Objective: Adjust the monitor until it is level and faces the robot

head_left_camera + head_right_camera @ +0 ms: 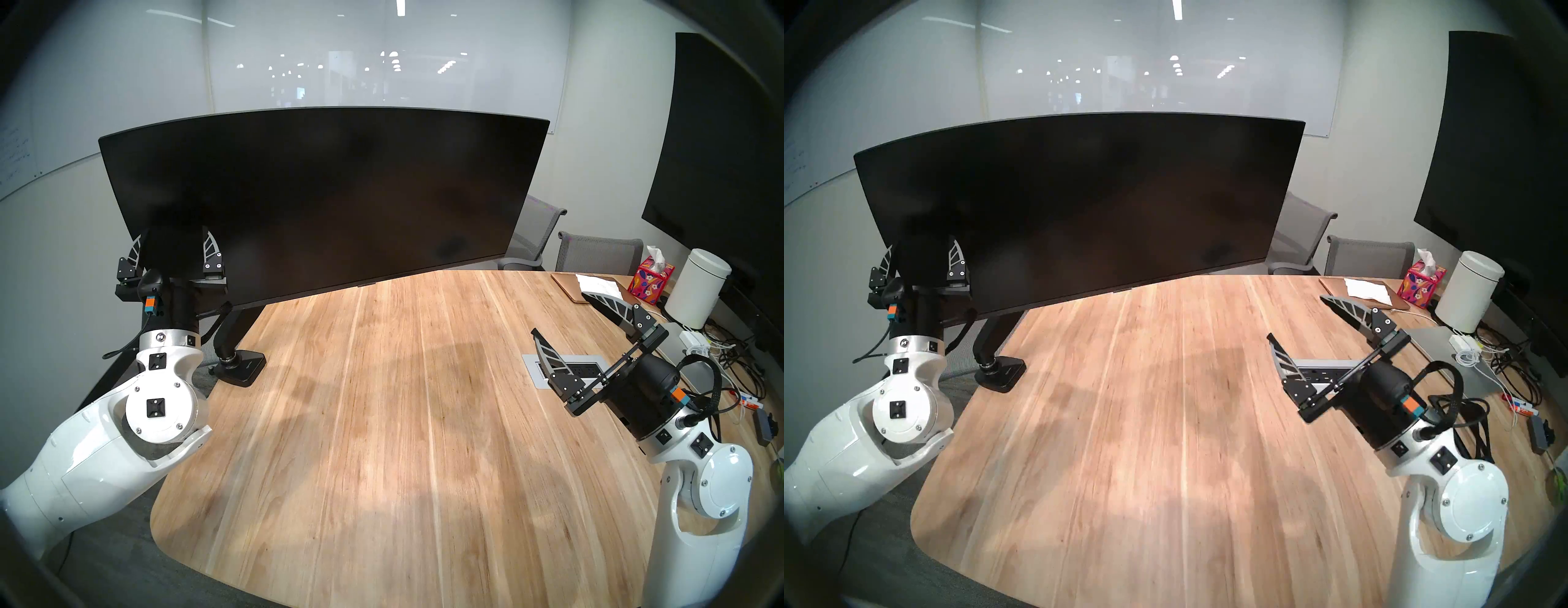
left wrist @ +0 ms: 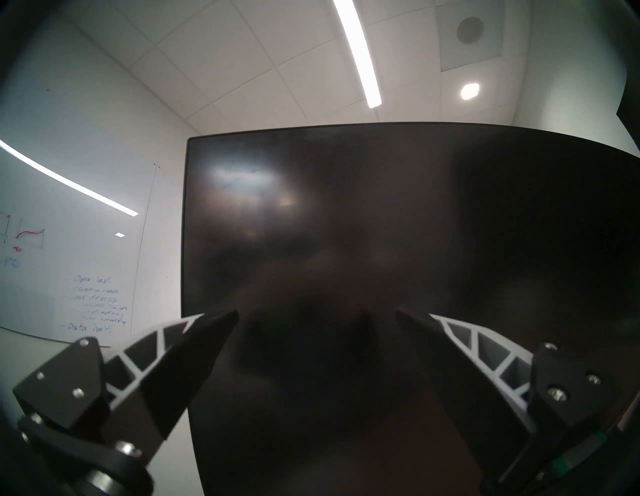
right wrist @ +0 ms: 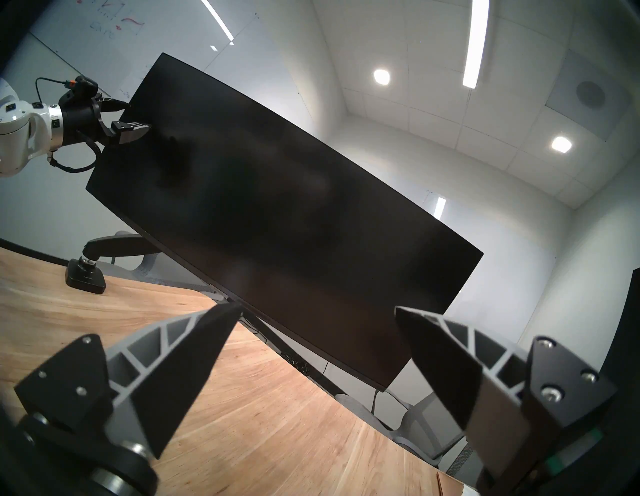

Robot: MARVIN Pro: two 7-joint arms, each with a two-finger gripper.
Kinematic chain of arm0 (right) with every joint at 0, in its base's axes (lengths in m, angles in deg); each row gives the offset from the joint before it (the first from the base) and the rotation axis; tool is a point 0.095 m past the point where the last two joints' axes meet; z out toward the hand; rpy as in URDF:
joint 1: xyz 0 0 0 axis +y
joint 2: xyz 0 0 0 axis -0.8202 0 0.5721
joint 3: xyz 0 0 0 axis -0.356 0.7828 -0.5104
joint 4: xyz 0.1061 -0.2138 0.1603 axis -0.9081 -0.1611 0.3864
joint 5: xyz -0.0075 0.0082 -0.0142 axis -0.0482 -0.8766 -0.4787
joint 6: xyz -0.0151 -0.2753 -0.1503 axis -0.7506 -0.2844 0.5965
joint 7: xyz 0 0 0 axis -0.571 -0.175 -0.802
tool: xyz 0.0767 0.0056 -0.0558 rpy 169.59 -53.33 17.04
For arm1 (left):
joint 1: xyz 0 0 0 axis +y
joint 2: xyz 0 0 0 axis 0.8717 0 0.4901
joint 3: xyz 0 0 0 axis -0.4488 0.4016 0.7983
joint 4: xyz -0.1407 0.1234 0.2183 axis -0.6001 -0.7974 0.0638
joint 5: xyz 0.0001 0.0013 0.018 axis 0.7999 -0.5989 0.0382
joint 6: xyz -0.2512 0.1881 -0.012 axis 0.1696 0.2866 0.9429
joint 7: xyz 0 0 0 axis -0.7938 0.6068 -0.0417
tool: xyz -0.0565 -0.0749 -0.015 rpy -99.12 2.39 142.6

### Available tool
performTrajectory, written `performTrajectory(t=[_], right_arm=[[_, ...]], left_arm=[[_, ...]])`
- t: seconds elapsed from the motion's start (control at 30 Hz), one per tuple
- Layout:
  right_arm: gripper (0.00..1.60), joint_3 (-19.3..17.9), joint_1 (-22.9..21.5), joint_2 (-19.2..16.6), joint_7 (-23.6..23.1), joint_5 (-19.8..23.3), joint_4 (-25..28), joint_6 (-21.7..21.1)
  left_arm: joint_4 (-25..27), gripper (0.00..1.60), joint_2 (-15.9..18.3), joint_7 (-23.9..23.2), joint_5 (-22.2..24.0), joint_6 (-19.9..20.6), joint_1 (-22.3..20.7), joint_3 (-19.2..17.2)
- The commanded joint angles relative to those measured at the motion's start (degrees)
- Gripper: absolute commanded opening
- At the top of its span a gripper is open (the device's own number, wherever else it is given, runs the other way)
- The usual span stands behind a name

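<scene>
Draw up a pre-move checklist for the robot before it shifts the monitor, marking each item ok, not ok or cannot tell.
1. Monitor level: not ok, its left end sits lower.
2. Left gripper open at the monitor's lower left corner: ok.
3. Left gripper touching the screen: cannot tell.
4. Right gripper open and empty: ok.
5. Right gripper at the monitor: not ok, it hangs apart above the table.
6. Clamp base on the table edge: ok.

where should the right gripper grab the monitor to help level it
Best guess: the right end of the monitor, near its lower right corner, coming from the front with the open right gripper straddling the thin edge. That end sits higher and is free, while the open left gripper is already at the lower left corner.
</scene>
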Motion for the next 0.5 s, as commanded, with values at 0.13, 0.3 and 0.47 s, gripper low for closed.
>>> performTrajectory(t=[0.13, 0.3, 0.47], right_arm=[[1.60, -0.03, -0.14, -0.12, -0.14, 0.34, 0.97, 0.06], [1.60, -0.03, -0.13, -0.12, -0.14, 0.36, 0.98, 0.05], [1.60, -0.04, -0.13, -0.12, -0.15, 0.36, 0.98, 0.05]], left_arm=[[0.15, 1.60, -2.51, -0.29, -0.18, 1.31, -5.14, -0.30], [-0.80, 1.60, -3.65, -0.61, -0.28, 2.10, -6.35, 0.13], [-1.57, 1.60, -4.33, -0.87, -0.79, 2.54, -7.10, 0.51]])
